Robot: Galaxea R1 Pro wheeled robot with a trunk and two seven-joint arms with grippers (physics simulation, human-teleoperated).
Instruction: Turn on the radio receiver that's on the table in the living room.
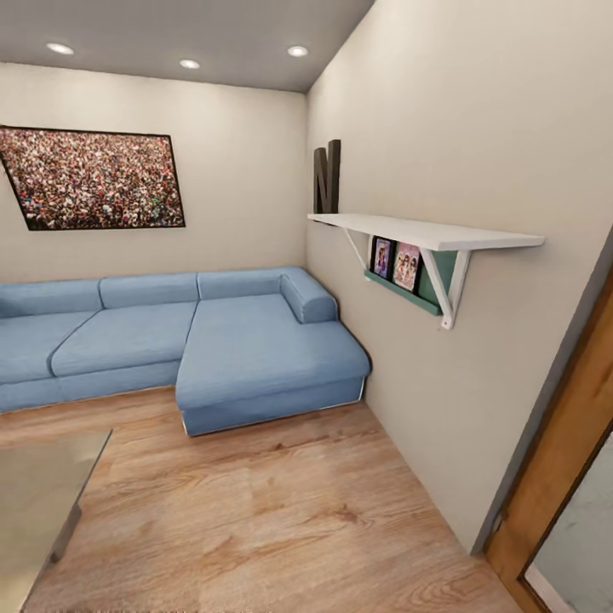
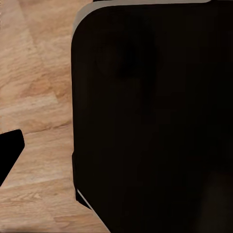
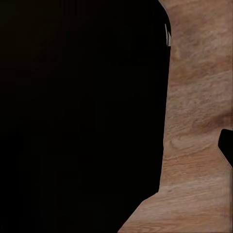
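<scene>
The living room lies ahead in the head view, with a light wood plank floor [image 1: 281,511] and beige walls. One corner of the low table [image 1: 38,489], its top glossy grey-taupe, juts in at the lower left. The radio receiver is out of view. In the left wrist view a large black part of the robot [image 2: 155,121] hangs over the wood floor, and a small black tip [image 2: 8,150] pokes in at the frame's edge. The right wrist view has a similar black bulk [image 3: 77,111] and a black sliver [image 3: 227,145] at its edge.
A blue L-shaped sofa [image 1: 196,340] stands along the far wall under a framed crowd picture [image 1: 94,179]. A white wall shelf [image 1: 426,232] sticks out from the right wall at about head height. A wooden door frame [image 1: 562,460] is at the right edge.
</scene>
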